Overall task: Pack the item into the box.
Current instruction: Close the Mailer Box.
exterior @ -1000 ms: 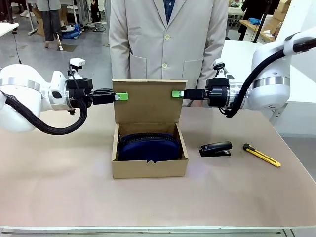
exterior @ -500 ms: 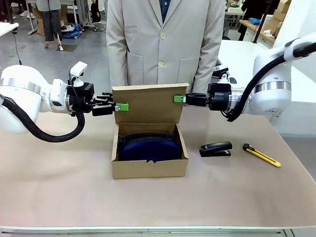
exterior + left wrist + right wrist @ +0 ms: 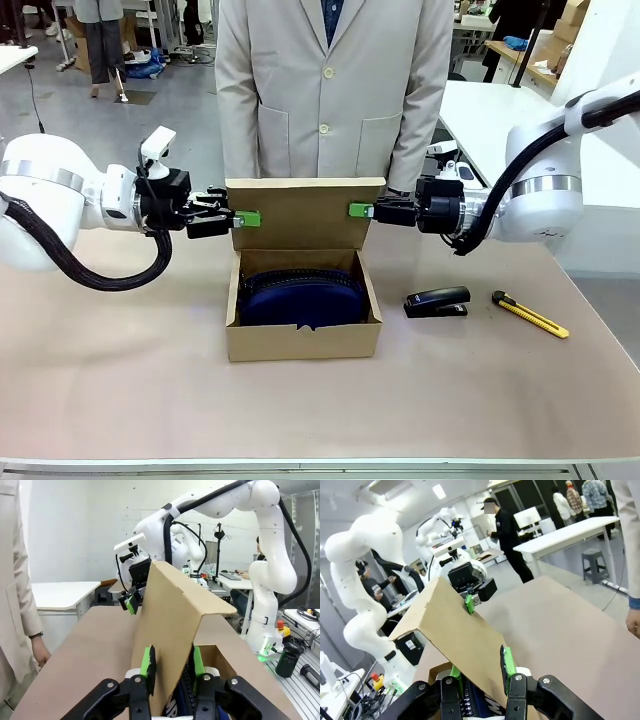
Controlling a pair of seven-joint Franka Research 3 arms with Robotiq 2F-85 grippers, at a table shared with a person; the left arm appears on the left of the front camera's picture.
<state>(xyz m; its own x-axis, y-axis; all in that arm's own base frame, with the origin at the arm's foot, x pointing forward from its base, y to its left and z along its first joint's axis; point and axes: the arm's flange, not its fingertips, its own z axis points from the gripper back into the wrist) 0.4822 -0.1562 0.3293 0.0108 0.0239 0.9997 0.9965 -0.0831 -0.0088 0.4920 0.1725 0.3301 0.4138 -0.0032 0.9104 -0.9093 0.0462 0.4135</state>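
The brown cardboard box (image 3: 302, 338) stands mid-table with its flap lid (image 3: 305, 213) raised and leaning toward my side. The navy-blue item (image 3: 300, 292) lies inside, filling most of the bottom. My left gripper (image 3: 245, 218) is shut on the lid's left edge and my right gripper (image 3: 360, 210) is shut on its right edge. In the left wrist view the lid (image 3: 172, 615) runs between the green pads (image 3: 148, 662). The right wrist view shows the same lid (image 3: 455, 630) pinched between its pads (image 3: 507, 661), with a sliver of the item (image 3: 481, 702) below.
A black stapler (image 3: 437, 301) and a yellow utility knife (image 3: 530, 314) lie on the table to the right of the box. A person in a beige coat (image 3: 335, 90) stands close behind the box at the far edge, hands down.
Both grippers have come down a little with the lid's edges in them, and the lid has tipped from upright toward my side. The person has stayed in about the same place.
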